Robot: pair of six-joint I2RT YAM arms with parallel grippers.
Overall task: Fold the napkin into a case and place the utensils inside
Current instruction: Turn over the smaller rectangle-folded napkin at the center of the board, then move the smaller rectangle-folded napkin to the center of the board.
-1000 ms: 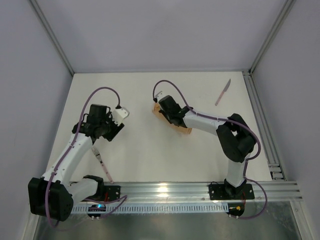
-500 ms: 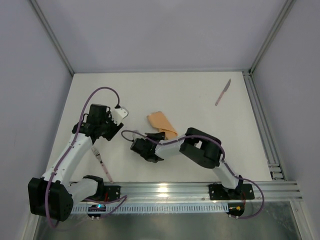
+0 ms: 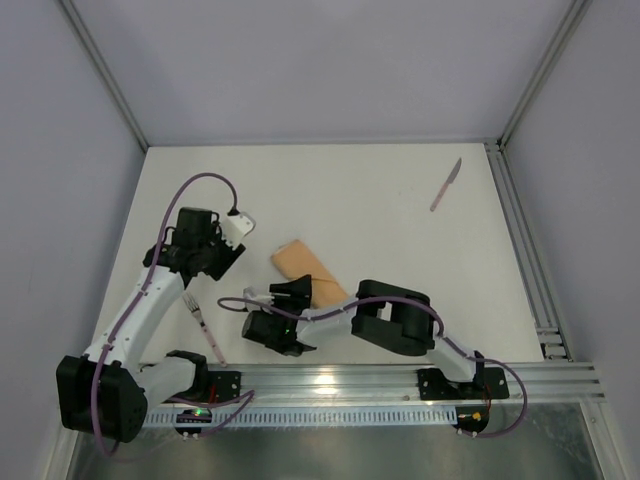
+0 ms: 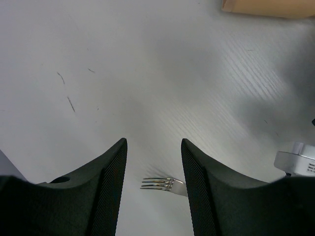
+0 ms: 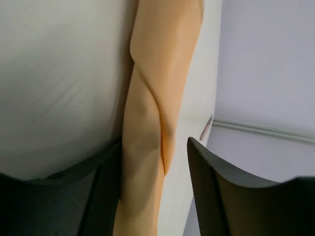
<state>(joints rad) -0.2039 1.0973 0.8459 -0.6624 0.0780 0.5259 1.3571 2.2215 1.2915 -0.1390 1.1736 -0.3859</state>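
Note:
The peach-orange napkin point(image 3: 305, 268) lies on the table folded into a narrow strip, the case, running diagonally near the middle. My right gripper point(image 3: 295, 292) sits low at the strip's near-left long side. In the right wrist view its jaws stand open around the napkin point(image 5: 147, 118), which lies against the left finger with a gap to the right finger. The fork point(image 3: 205, 328) lies near the left arm. My left gripper point(image 3: 205, 262) hovers open just above it, with the fork's tines point(image 4: 157, 184) showing between the fingers. The knife point(image 3: 447, 185) lies at the far right.
An aluminium rail point(image 3: 520, 250) runs along the table's right edge, and another crosses the near edge by the arm bases. Grey walls enclose the table on three sides. The right arm's folded elbow point(image 3: 395, 320) sits low over the near middle.
The right arm swung from the far middle down to the near left, carrying the napkin that way, and its jaws opened. The left arm has barely moved.

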